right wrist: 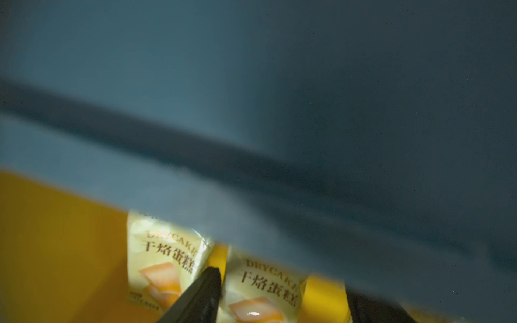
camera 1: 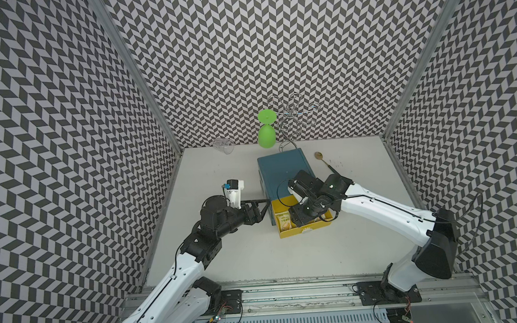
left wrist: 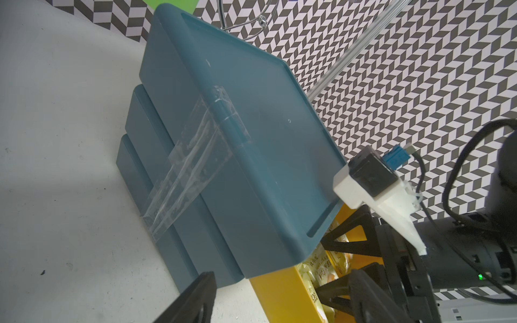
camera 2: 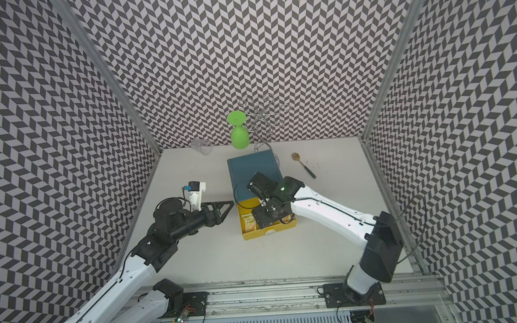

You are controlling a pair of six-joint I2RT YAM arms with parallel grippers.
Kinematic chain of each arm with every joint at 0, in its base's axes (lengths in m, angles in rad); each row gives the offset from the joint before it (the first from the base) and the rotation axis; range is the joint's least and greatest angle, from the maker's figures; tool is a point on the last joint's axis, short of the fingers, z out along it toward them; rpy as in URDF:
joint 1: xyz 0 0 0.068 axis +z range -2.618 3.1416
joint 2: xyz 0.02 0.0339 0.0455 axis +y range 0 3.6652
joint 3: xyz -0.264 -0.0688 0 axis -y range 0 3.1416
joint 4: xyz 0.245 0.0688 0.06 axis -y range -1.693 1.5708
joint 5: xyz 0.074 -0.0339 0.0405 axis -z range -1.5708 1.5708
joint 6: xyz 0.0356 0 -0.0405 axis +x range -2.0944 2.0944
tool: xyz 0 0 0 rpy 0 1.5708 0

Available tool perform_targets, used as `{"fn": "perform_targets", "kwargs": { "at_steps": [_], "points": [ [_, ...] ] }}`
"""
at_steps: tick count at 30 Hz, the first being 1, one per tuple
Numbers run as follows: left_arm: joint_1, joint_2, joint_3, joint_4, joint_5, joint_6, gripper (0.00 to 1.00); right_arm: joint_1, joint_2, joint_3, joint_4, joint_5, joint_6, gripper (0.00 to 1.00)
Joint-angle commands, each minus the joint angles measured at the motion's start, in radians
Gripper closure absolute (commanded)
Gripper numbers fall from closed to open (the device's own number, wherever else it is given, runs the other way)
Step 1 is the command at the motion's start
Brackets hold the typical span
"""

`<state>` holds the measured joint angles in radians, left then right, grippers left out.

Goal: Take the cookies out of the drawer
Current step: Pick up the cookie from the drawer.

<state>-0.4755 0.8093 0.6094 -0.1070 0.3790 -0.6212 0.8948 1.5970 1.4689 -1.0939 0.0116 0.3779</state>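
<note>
A yellow drawer [camera 1: 306, 229] [camera 2: 269, 229] stands pulled out of the teal cabinet [camera 1: 284, 170] in both top views. Pale yellow cookies [camera 1: 284, 221] [left wrist: 316, 268] lie inside it. My right gripper [right wrist: 282, 302] reaches down into the drawer, open. One cookie packet [right wrist: 265, 290] lies between its fingers and another [right wrist: 165, 260] just outside one black finger [right wrist: 201, 293]. The rest of the drawer's contents is hidden under the right wrist. My left gripper [camera 1: 265, 211] [left wrist: 279, 302] is open and empty, level beside the drawer's left wall near the cabinet's front corner.
Behind the cabinet stand an upturned green goblet [camera 1: 266, 134] and a wire rack [camera 1: 292, 114]. A clear glass [camera 1: 224, 146] lies at the back left. A spoon [camera 1: 325, 161] lies to the right of the cabinet. Clear tape [left wrist: 190, 173] runs from the cabinet's top down its side.
</note>
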Motion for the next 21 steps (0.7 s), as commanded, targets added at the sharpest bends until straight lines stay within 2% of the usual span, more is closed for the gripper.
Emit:
{"fn": "perform_targets", "kwargs": {
  "at_steps": [1, 6, 7, 11, 21],
  "points": [
    [0.000, -0.012, -0.004, 0.014, -0.002, 0.011, 0.21, 0.007, 0.029, -0.024, 0.025, 0.024, -0.012, 0.27],
    [0.000, -0.013, -0.005, 0.013, -0.008, 0.009, 0.21, 0.007, 0.038, -0.032, 0.034, 0.047, -0.020, 0.30],
    [0.000, -0.011, -0.003, 0.012, -0.007, 0.009, 0.21, 0.007, 0.041, -0.035, 0.038, 0.050, -0.021, 0.38],
    [0.000, -0.004, -0.002, 0.016, -0.006, 0.009, 0.21, 0.007, 0.043, -0.042, 0.051, 0.048, -0.021, 0.50],
    [0.000, 0.004, -0.003, 0.009, -0.014, 0.017, 0.20, 0.007, -0.004, 0.030, 0.047, 0.089, -0.008, 0.53]
  ]
}}
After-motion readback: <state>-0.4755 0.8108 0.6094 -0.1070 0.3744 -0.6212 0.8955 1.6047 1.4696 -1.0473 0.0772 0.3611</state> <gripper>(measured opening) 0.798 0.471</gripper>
